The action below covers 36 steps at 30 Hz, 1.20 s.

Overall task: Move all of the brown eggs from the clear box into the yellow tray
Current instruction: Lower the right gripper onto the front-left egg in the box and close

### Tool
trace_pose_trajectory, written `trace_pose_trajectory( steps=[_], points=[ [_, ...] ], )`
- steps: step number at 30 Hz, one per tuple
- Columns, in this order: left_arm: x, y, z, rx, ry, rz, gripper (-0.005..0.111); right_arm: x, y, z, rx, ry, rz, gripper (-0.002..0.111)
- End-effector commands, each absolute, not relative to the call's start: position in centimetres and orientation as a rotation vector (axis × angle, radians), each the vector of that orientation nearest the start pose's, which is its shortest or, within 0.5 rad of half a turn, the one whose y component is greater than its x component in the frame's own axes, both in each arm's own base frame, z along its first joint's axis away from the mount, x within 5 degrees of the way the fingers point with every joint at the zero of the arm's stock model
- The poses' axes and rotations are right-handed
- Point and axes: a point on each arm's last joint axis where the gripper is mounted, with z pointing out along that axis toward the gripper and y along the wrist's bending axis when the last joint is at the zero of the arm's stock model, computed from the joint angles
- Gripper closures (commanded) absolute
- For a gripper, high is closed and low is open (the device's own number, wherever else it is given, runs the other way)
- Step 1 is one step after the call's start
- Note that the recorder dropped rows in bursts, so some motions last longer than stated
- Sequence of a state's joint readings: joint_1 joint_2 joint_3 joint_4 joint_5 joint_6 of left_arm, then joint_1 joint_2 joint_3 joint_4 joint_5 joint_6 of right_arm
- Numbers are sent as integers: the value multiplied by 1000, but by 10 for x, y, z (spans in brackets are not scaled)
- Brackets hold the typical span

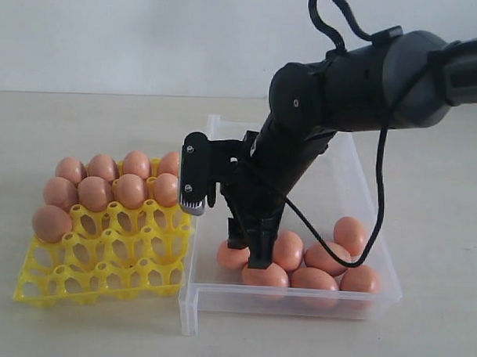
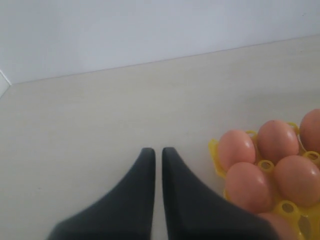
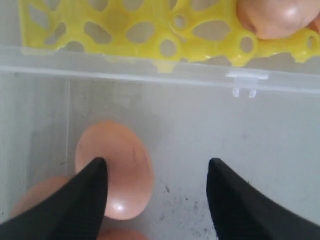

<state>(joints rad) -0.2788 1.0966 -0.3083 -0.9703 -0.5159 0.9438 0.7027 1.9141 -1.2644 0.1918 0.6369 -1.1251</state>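
Observation:
Several brown eggs (image 1: 94, 193) fill the back cups of the yellow tray (image 1: 102, 279), and one more sits at its left edge. Several others (image 1: 327, 257) lie bunched at the front of the clear box (image 1: 297, 300). My right gripper (image 1: 248, 253) reaches down into the box among its leftmost eggs. In the right wrist view it (image 3: 157, 162) stands open and empty, with one egg (image 3: 125, 160) next to one finger and bare box floor between the tips. My left gripper (image 2: 158, 151) is shut on nothing over the bare table, beside the tray's eggs (image 2: 235, 147).
The tray touches the box's left wall (image 3: 150, 70). Its front rows of cups (image 1: 134, 261) hold nothing. The right arm and its cable (image 1: 379, 199) hang over the middle of the box. Pale table surrounds both containers.

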Motion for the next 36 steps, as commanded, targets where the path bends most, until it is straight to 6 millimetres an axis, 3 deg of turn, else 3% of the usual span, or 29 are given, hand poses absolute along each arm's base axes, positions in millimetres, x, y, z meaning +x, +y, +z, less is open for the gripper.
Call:
trace_pose_trajectory(
  steps=[1, 13, 21, 25, 28, 32, 36],
  points=[
    [189, -17, 214, 33, 1941, 234, 103, 290, 260, 172, -2099, 1807, 73, 53],
    [189, -17, 214, 33, 1941, 234, 103, 292, 263, 170, -2067, 1807, 82, 53],
    [189, -17, 214, 33, 1941, 234, 103, 298, 267, 133, -2035, 1901, 96, 53],
    [189, -17, 214, 33, 1941, 234, 103, 299, 268, 125, -2014, 1939, 102, 53],
    [189, -17, 214, 33, 1941, 234, 103, 299, 268, 125, -2018, 1936, 94, 66],
    [189, -17, 214, 33, 1941, 234, 103, 301, 265, 125, -2062, 1901, 39, 109],
    [189, -17, 214, 33, 1941, 234, 103, 305, 266, 126, -1979, 1936, 16, 109]
  ],
)
